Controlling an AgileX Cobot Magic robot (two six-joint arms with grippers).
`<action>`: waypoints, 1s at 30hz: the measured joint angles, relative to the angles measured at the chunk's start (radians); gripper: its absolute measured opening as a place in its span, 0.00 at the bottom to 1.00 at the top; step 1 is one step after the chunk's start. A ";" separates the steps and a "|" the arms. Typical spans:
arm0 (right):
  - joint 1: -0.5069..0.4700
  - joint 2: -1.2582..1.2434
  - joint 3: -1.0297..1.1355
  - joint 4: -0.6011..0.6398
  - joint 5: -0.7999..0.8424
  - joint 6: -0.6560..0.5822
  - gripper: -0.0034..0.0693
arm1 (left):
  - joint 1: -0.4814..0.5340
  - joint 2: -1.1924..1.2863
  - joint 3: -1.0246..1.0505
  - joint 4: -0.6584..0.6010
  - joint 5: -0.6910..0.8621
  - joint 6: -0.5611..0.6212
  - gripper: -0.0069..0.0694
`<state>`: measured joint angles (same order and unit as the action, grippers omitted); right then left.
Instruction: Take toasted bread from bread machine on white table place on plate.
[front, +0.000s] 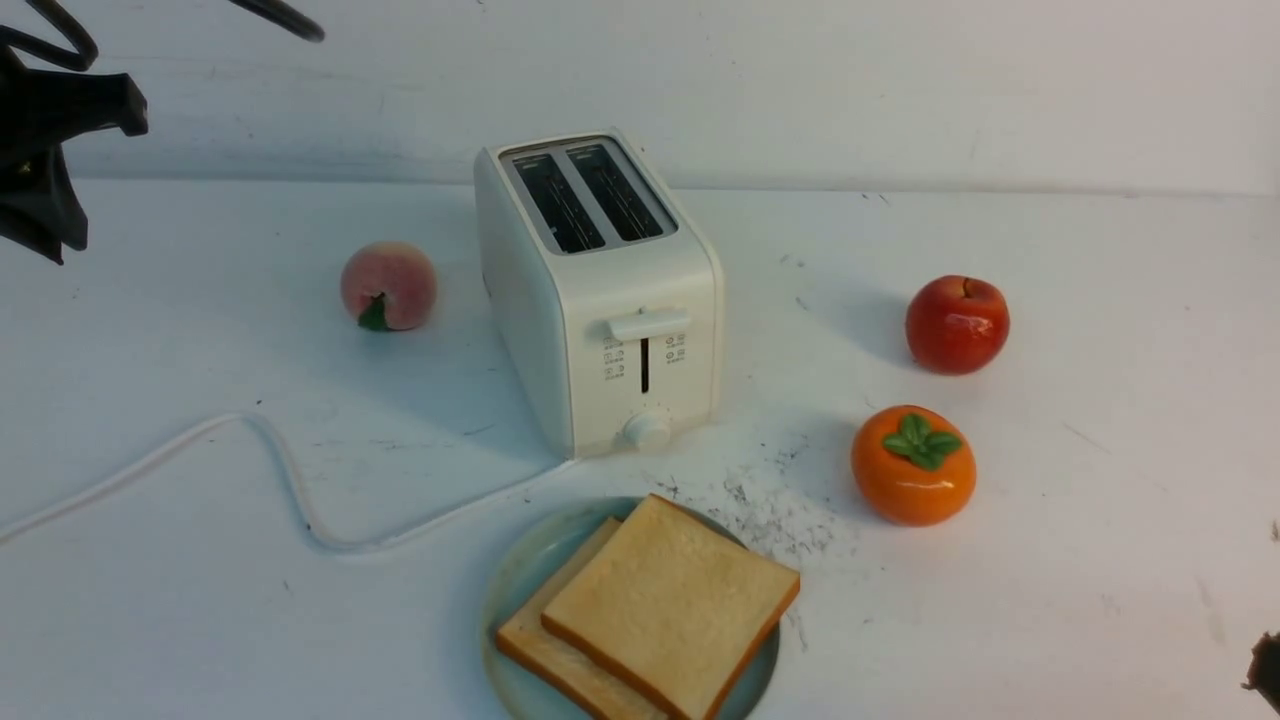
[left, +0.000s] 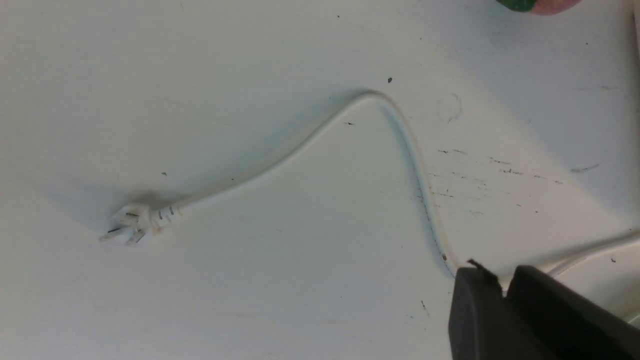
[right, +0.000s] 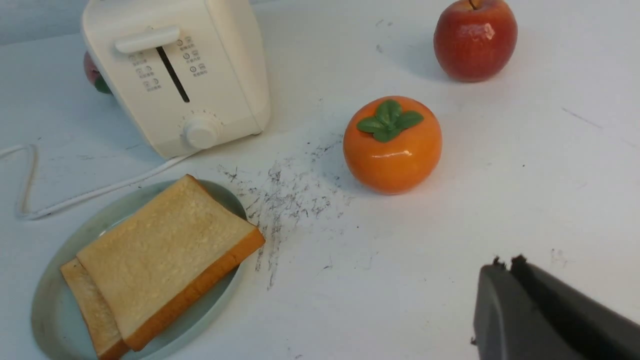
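Note:
Two slices of toasted bread lie overlapped on the plate (front: 512, 585) at the front of the white table (front: 1100, 500): the upper slice (front: 670, 605) rests on the lower one (front: 555, 655). Behind them stands the bread machine (front: 600, 300), both of its dark slots empty. The right wrist view shows the same toasted bread (right: 160, 250), plate (right: 47, 300) and bread machine (right: 200, 65). My left gripper (left: 502, 287) hangs over the cord, its jaws together but for a sliver at the tips, holding nothing. My right gripper (right: 506, 262) is shut and empty, right of the plate.
A peach (front: 388, 285) sits left of the bread machine. To its right are a red apple (front: 957, 325) and an orange persimmon (front: 912, 465). The white cord (front: 280, 470) snakes across the front left to a loose plug (left: 132, 222). Dark scuff marks are scattered beside the plate.

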<state>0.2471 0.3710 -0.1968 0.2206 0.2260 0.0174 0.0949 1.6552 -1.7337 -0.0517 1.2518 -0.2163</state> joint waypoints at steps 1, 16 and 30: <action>0.000 0.000 0.000 0.000 0.000 0.000 0.07 | 0.000 0.000 0.000 0.000 0.000 0.000 0.20; -0.082 -0.207 0.035 -0.079 0.035 0.000 0.08 | 0.000 0.040 0.000 -0.043 0.000 -0.002 0.21; -0.221 -0.380 0.217 -0.112 0.138 0.000 0.10 | 0.000 0.068 0.000 -0.143 -0.001 -0.002 0.23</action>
<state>0.0263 -0.0086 0.0203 0.1083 0.3643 0.0174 0.0949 1.7234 -1.7337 -0.1948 1.2506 -0.2181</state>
